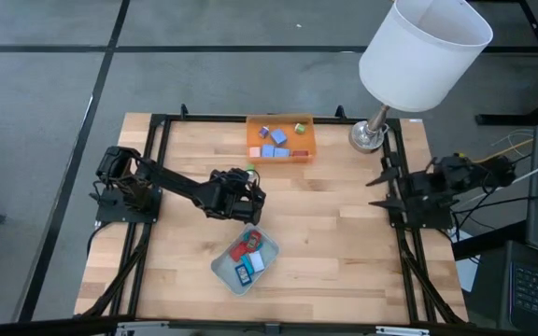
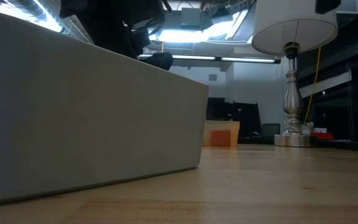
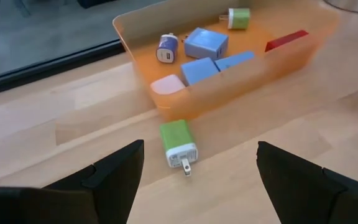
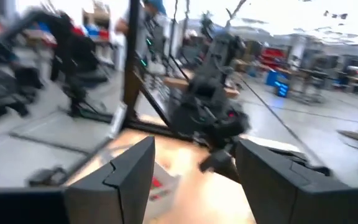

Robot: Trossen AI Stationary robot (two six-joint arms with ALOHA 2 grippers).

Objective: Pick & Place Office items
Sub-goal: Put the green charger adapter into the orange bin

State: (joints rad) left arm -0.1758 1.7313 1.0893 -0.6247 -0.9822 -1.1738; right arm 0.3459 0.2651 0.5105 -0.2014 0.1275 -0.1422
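Orange plastic marks the source tray (image 1: 281, 138) near the table's far edge in the high view, several office items (image 1: 274, 138) lying in it; more sit in the grey-green tray (image 1: 223, 266) nearer the front. My left gripper (image 1: 250, 193) hovers between the two trays, and the right gripper (image 1: 381, 191) moves at the right edge near the lamp (image 1: 417, 56).

Low view: the grey-green tray's wall (image 2: 92, 118) fills most of the frame; the orange tray (image 2: 221, 134) shows far behind.

Left wrist view: my fingers (image 3: 114, 171) stand spread with nothing between them, over a green plug-type piece (image 3: 178, 142) lying loose on the wood just beside the orange tray (image 3: 241, 74). I judge the risk is a skewed descent: one finger clips the tray wall or pushes the piece away.

Right wrist view: fingers (image 4: 129, 171) apart, empty.
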